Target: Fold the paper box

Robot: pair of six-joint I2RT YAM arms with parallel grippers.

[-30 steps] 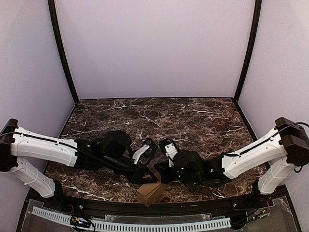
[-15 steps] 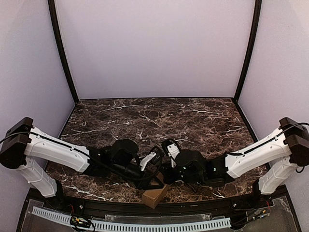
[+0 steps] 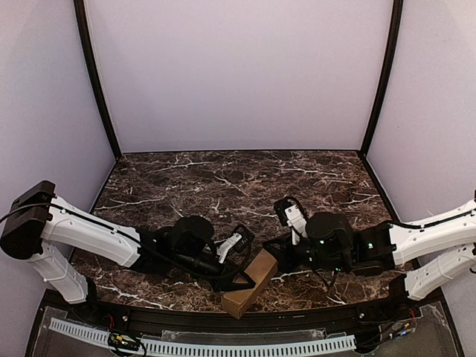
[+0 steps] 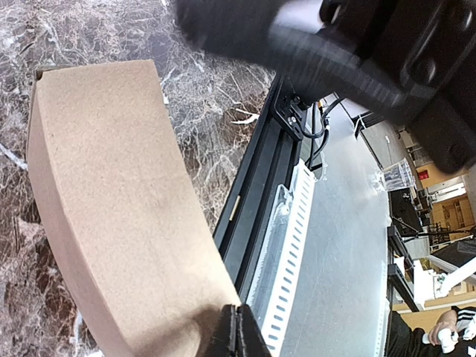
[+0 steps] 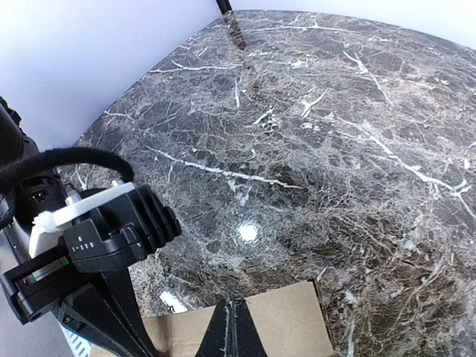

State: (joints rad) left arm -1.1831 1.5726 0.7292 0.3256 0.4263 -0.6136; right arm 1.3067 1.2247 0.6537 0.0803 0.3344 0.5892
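Note:
The paper box [image 3: 249, 285] is a narrow closed brown cardboard box lying at a slant at the table's front edge. My left gripper [image 3: 241, 281] is shut, its tips over the box's top face. In the left wrist view the box [image 4: 111, 201] fills the left half and the shut fingertips [image 4: 238, 335] sit at its near corner with nothing between them. My right gripper [image 3: 271, 251] is shut beside the box's far end. In the right wrist view its closed tips [image 5: 232, 331] rest over the box's top face [image 5: 290, 323].
The dark marble table [image 3: 223, 178] is enclosed by pale walls on three sides. A black rail [image 3: 186, 316] and a white perforated strip [image 3: 223, 346] run along the front edge, just below the box. The left arm's wrist [image 5: 104, 238] sits close to the right gripper.
The right arm has pulled back to the right, uncovering the box. The box has shifted slightly right and shows its full length. The left gripper has closed and moved toward the box.

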